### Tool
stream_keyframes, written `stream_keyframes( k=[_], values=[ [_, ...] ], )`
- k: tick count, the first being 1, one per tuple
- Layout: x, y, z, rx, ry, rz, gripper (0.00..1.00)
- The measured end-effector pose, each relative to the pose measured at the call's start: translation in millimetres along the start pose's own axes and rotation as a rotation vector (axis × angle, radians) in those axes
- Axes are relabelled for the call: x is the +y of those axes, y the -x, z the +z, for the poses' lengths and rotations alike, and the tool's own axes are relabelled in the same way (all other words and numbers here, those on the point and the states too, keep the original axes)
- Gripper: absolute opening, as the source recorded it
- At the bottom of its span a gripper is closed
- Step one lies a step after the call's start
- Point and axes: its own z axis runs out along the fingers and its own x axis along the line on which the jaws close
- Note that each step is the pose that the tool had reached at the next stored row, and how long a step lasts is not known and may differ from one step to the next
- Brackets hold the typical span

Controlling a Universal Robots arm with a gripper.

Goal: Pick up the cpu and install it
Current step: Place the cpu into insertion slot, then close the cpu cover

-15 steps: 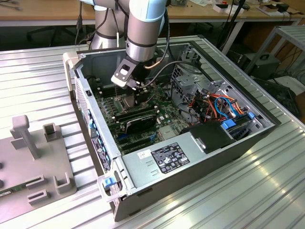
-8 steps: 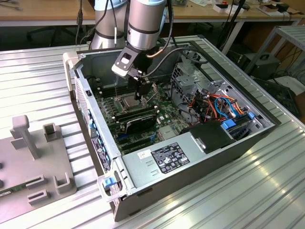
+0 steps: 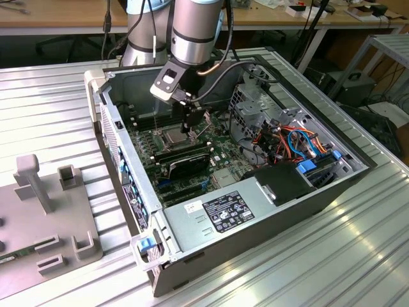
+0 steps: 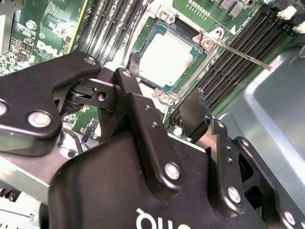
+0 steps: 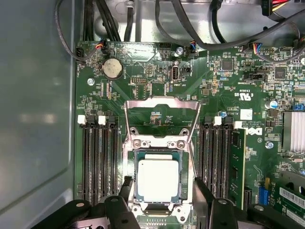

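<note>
The cpu (image 5: 158, 180) is a small square chip with a dull silver top. It lies flat inside the dark socket (image 5: 189, 164) on the green motherboard, also seen in the second wrist view as the cpu (image 4: 167, 59). The socket's hinged metal bracket (image 5: 162, 102) is flipped open and stands away from it. My gripper (image 5: 164, 191) hangs just above the chip and is open, with one black finger (image 5: 126, 185) on each side and a gap to each chip edge. In the exterior view the gripper (image 3: 192, 125) reaches down into the open computer case over the socket (image 3: 174, 135).
Memory slots (image 5: 97, 157) flank the socket, and a long black memory stick (image 3: 185, 153) sits beside it. A thin metal lever (image 4: 243, 53) sticks out from the socket. Cables (image 3: 291, 137), a drive cage and the power supply (image 3: 223, 214) crowd the case. A grey fixture (image 3: 38, 211) stands outside.
</note>
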Motion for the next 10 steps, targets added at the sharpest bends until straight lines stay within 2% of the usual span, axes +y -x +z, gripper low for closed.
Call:
stream_keyframes(
  k=[10],
  values=[
    [0.0, 2.3, -0.1, 0.0000, 0.0000, 0.000, 0.62]
  ],
)
